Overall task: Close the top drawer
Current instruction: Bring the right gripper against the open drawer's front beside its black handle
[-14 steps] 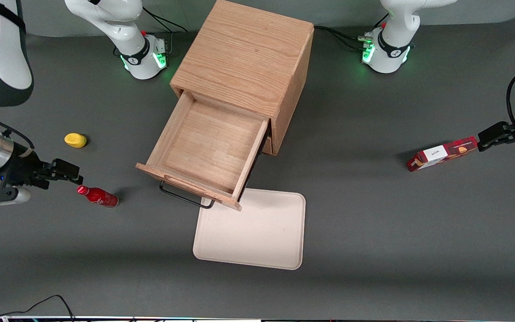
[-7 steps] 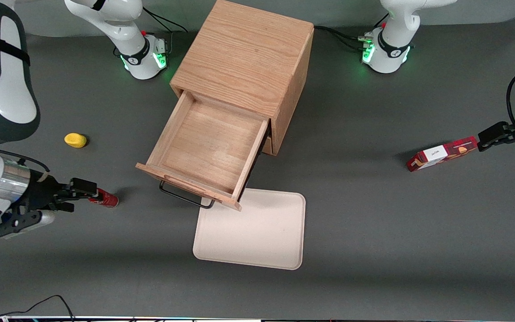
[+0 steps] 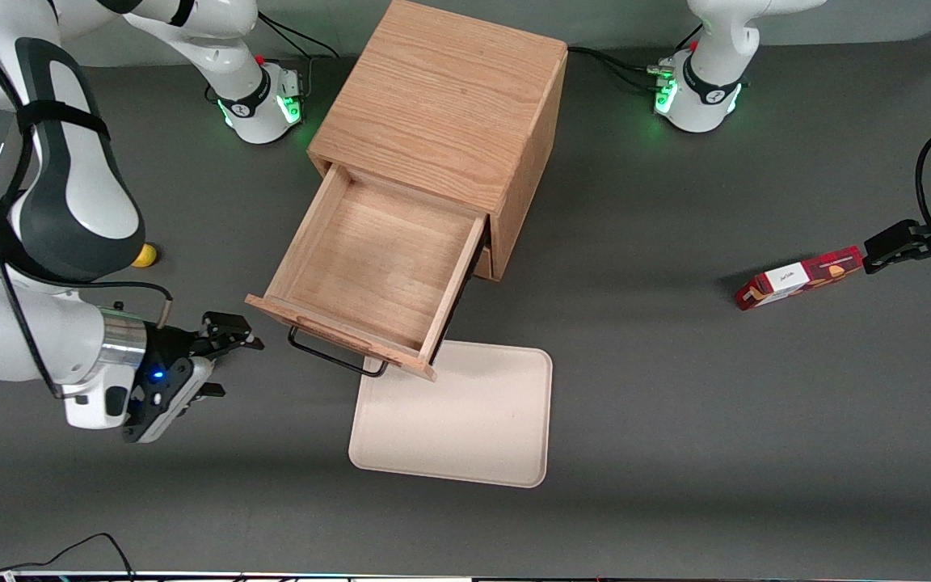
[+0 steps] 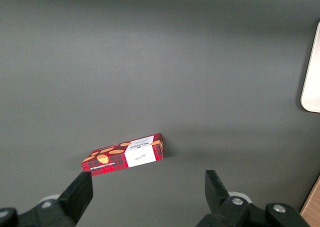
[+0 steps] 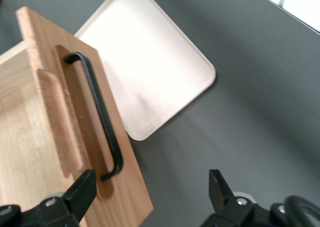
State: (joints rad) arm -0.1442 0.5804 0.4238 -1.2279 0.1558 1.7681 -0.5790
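Note:
The top drawer (image 3: 377,259) of the oak cabinet (image 3: 441,105) stands pulled far out and is empty inside. Its flat front (image 3: 336,333) faces the front camera, with the thin black bar handle (image 3: 334,356) below the front's edge. My right gripper (image 3: 225,362) is open and empty. It hovers just off the end of the drawer front that lies toward the working arm's end of the table, apart from it. In the right wrist view the gripper (image 5: 150,197) is open, with the drawer front (image 5: 122,187) and the handle (image 5: 100,117) close before one finger (image 5: 80,192).
A cream tray (image 3: 457,416) lies on the table partly under the drawer front, nearer the front camera; it also shows in the right wrist view (image 5: 145,72). A yellow object (image 3: 146,256) peeks from under my arm. A red cookie box (image 3: 798,279) lies toward the parked arm's end.
My right gripper has moved from the working arm's end of the table toward the drawer front. My arm now covers the red bottle and most of the yellow object. The drawer has not moved.

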